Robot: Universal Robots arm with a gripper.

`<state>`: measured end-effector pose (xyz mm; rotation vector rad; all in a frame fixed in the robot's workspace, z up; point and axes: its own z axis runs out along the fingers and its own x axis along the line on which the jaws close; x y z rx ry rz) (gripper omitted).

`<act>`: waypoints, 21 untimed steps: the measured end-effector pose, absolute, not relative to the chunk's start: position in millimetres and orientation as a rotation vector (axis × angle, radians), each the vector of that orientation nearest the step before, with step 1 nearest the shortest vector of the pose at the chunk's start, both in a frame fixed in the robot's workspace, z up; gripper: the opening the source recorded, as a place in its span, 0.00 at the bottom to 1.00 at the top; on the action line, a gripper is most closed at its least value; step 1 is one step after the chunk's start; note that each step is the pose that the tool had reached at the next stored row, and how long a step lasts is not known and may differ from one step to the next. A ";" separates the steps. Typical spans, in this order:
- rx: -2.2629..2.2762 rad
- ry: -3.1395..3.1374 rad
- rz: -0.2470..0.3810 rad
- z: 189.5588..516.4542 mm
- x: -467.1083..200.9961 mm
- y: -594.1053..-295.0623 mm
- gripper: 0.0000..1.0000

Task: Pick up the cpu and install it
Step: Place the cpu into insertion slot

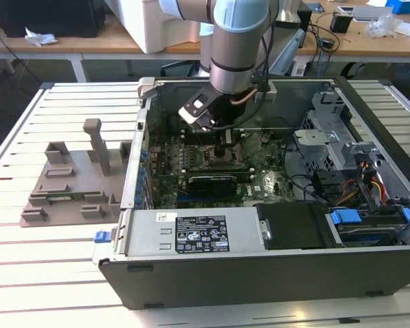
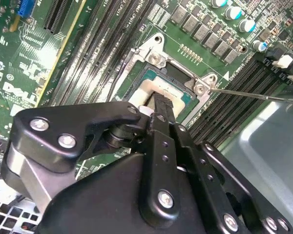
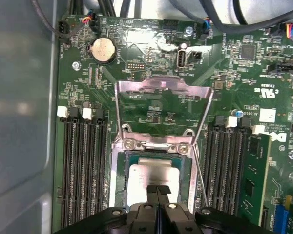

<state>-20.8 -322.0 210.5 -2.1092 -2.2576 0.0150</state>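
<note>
The cpu (image 3: 154, 176) is a pale silver square lying flat inside the open socket on the green motherboard (image 3: 151, 58); in the second wrist view the cpu (image 2: 158, 89) shows just beyond the fingertips. My gripper (image 3: 157, 191) is shut, its two black fingers pressed together with nothing between them. Their tips sit right over the chip's near half, at or just above its top. In the exterior view my gripper (image 1: 225, 141) reaches down into the middle of the open computer case (image 1: 260, 273).
The socket's metal load plate (image 3: 163, 90) stands swung open, with its thin lever (image 3: 201, 170) beside the socket. Memory slots (image 3: 83, 165) flank both sides. A black expansion card (image 1: 212, 183) lies nearby in the case. A grey fixture (image 1: 75, 184) with posts sits at the exterior view's left.
</note>
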 end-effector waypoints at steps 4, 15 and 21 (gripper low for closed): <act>-2.107 -2.259 0.015 207.7 -20.8 -321.9 0.11; -2.106 -2.258 0.016 220.4 -7.3 -321.9 0.11; -2.106 -2.258 0.017 260.2 -7.1 -321.9 0.11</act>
